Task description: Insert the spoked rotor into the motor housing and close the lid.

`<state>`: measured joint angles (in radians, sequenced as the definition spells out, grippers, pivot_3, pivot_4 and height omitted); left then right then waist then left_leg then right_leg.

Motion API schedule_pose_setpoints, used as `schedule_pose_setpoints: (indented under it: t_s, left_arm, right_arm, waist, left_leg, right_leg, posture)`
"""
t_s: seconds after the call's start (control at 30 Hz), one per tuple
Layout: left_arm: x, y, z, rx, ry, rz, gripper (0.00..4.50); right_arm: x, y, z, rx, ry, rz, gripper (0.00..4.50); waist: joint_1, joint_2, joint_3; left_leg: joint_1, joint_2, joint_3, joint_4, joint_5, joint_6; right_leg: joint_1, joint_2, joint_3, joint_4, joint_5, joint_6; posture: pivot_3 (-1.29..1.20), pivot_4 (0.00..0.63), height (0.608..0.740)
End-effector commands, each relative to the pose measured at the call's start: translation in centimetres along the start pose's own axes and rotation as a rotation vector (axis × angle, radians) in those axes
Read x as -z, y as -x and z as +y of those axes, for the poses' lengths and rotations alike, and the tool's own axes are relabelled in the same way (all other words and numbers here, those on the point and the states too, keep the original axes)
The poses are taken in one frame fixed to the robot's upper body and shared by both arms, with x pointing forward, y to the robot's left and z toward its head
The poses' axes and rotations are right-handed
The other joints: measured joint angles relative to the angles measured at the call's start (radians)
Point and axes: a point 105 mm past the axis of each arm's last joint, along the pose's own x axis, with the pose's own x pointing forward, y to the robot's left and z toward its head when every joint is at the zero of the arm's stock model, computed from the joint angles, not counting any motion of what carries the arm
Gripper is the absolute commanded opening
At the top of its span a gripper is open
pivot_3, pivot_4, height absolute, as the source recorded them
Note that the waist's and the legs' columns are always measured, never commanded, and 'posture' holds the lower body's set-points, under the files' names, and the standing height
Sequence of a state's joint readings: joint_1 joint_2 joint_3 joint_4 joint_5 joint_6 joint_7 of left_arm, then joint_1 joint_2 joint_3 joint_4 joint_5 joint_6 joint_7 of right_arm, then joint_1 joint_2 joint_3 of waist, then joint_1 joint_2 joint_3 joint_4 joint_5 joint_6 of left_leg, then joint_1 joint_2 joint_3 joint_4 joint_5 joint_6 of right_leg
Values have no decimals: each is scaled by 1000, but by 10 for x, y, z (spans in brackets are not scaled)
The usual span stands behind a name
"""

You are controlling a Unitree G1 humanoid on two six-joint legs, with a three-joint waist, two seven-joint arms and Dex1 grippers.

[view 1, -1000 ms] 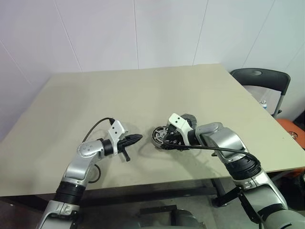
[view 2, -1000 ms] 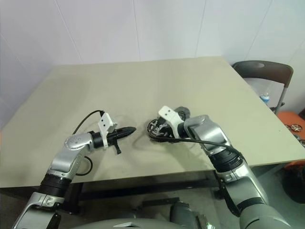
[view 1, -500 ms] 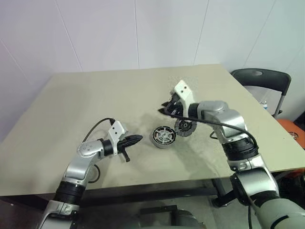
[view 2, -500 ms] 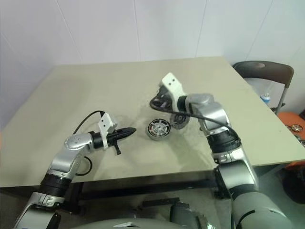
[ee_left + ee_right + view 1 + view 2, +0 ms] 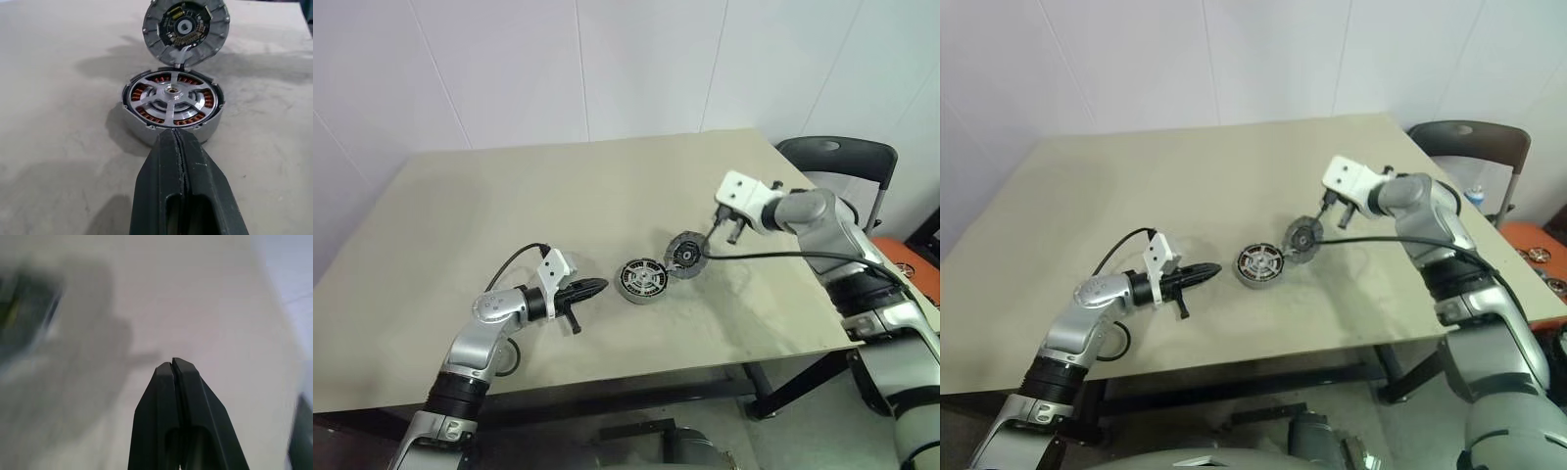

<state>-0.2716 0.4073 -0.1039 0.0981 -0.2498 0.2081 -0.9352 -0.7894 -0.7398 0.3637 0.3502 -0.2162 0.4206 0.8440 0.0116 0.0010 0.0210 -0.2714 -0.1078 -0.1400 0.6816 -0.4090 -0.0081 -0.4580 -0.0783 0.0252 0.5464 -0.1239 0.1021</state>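
The motor housing (image 5: 146, 128) lies flat at the middle of the table (image 5: 509, 196), copper coils showing inside its rim. The spoked rotor (image 5: 172, 96) sits inside it, silvery spokes up. The lid (image 5: 186, 27) stands tilted, leaning on the housing's far right edge (image 5: 686, 255) with its inner face showing. My left gripper (image 5: 594, 286) rests shut and empty just left of the housing, pointing at it. My right gripper (image 5: 732, 229) hovers shut and empty above the table, to the right of the lid.
A black chair (image 5: 842, 157) stands past the table's right edge, with an orange object (image 5: 904, 260) on the floor nearby. A black cable (image 5: 509, 262) loops from my left wrist. The table's near edge runs just behind my left arm.
My right gripper rose from the housing, swung away to the right and shut. The lid now stands propped against the housing. The left gripper kept still.
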Motion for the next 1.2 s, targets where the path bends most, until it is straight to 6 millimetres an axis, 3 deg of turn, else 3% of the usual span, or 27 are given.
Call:
schedule_pose_setpoints:
  t_s: [0.03, 0.3, 0.6, 0.87, 1.07, 1.2]
  left_arm:
    - [-11, 1, 2, 5, -23, -38, 0]
    - [-11, 1, 1, 15, -21, -35, 0]
    - [-6, 1, -2, 24, -11, -20, 0]
    - [0, 1, -4, 29, -4, -1, 0]
    - [0, 0, -4, 27, -4, 0, 0]
    - [0, 0, -4, 24, -5, 2, 0]
  right_arm:
    - [-8, 3, 9, -41, 42, -20, 23]
    - [-27, 2, 44, -185, -36, -113, 23]
    - [-68, 6, 55, -277, -240, -303, 23]
    - [-89, 0, 67, -332, -371, -387, 23]
    - [-93, -13, 84, -363, -443, -390, 23]
    - [-79, -27, 101, -380, -506, -340, 23]
  waist:
    - [-2, 0, 0]
    - [1, 0, 0]
    - [0, 0, 0]
    - [-2, 0, 0]
    - [-1, 0, 0]
    - [-1, 0, 0]
  left_leg:
    - [0, 0, 0, 0, 0, 0]
    - [1, 0, 0, 1, 0, 0]
    - [0, 0, -1, 1, 0, 0]
    - [1, 1, -1, 1, 0, 0]
    - [1, 1, -1, 1, 0, 0]
    - [1, 1, 0, 1, 0, 0]
  right_leg:
    - [0, 0, 0, 0, 0, 0]
    - [0, 0, 0, 0, 1, -1]
    - [0, 0, 0, 0, 1, -1]
    - [0, 0, 0, 0, 1, -1]
    - [0, 0, 0, 1, 2, -1]
    - [0, 0, 0, 1, 2, -1]
  posture:
    - [0, 0, 740]
    - [0, 0, 740]
    - [0, 0, 740]
    - [0, 0, 740]
    - [0, 0, 740]
    - [0, 0, 740]
